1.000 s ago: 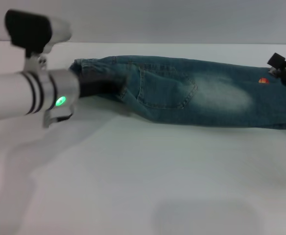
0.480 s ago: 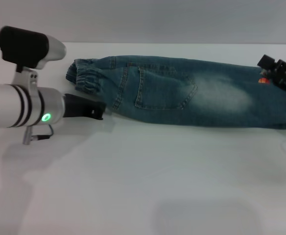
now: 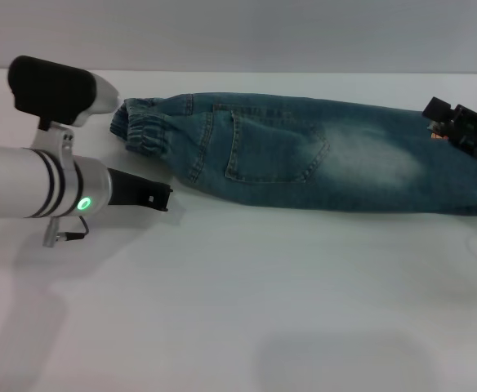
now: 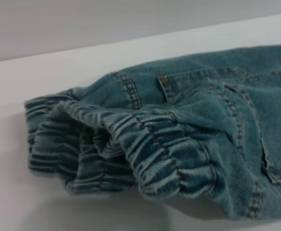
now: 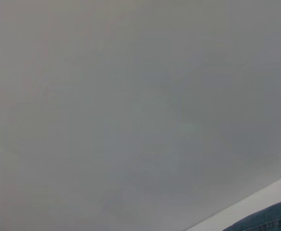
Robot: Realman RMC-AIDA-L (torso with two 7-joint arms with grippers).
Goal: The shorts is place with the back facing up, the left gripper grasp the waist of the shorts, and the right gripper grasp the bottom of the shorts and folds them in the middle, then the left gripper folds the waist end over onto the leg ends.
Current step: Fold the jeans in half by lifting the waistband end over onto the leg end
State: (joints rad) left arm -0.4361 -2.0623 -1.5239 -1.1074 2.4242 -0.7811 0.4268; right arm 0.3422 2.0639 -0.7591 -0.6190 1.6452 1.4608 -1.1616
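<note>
The faded blue denim shorts (image 3: 320, 151) lie folded lengthwise across the far side of the white table, with one back pocket (image 3: 275, 147) facing up. Their ruffled elastic waist (image 3: 140, 131) is at the left end and fills the left wrist view (image 4: 131, 144). My left gripper (image 3: 158, 197) hovers over bare table just in front of the waist, apart from the cloth. At the far right my right gripper (image 3: 455, 122) is over the leg part of the shorts. The leg ends run past the right edge, out of view. The right wrist view shows only a denim corner (image 5: 270, 219).
The white table (image 3: 263, 294) stretches bare in front of the shorts. A grey wall (image 3: 304, 33) rises behind the table's far edge. My left arm (image 3: 26, 192) reaches in from the left, its green light on.
My left gripper, which was at the waist fold a second ago, has pulled back toward the front left, and the waist lies flat. My right gripper has shifted slightly left.
</note>
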